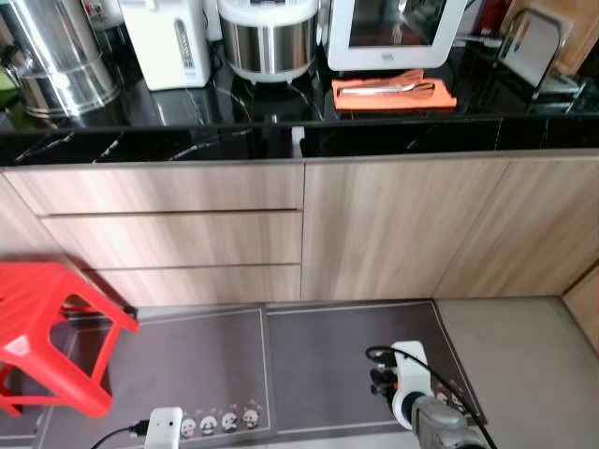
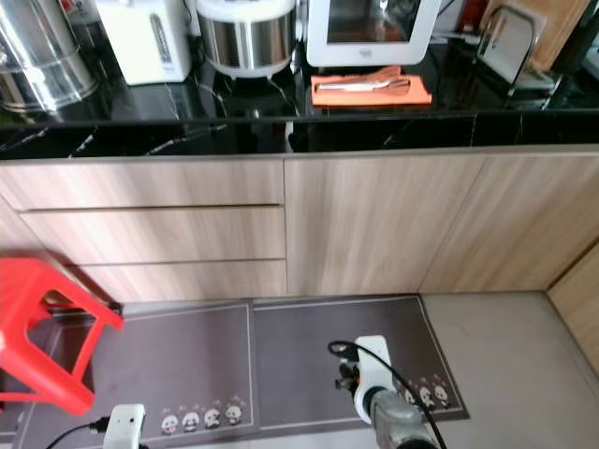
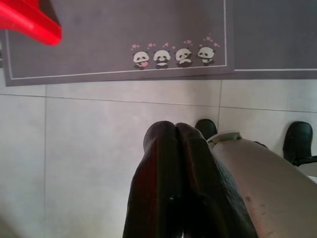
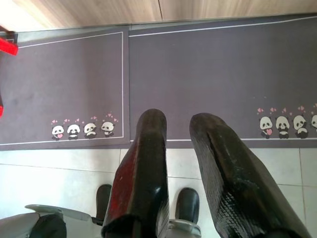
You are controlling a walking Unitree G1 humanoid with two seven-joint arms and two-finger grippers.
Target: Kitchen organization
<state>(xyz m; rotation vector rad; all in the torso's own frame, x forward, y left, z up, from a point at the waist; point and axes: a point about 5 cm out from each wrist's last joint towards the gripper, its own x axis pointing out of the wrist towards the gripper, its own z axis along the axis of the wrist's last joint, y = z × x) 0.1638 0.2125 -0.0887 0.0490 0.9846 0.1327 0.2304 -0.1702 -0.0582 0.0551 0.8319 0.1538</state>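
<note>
A black counter [image 1: 187, 140] runs across the far side above wooden drawers [image 1: 173, 238] and a cabinet door [image 1: 402, 224]. On it lies an orange cloth [image 1: 393, 94] with metal utensils [image 1: 388, 87] on top. Both arms hang low over the floor. My left gripper [image 3: 174, 131] is shut with nothing in it, above pale floor tiles [image 3: 89, 148]. My right gripper [image 4: 181, 124] is open and empty, over the edge of a grey panda mat [image 4: 208, 74]. The right arm [image 1: 416, 398] shows at the bottom of the head views.
On the counter stand a steel urn [image 1: 56, 56], a white water boiler [image 1: 168, 42], a rice cooker [image 1: 270, 37], a white oven [image 1: 393, 33] and a rack [image 1: 533, 47]. A red stool [image 1: 47, 327] stands at the left on the mat [image 1: 197, 365].
</note>
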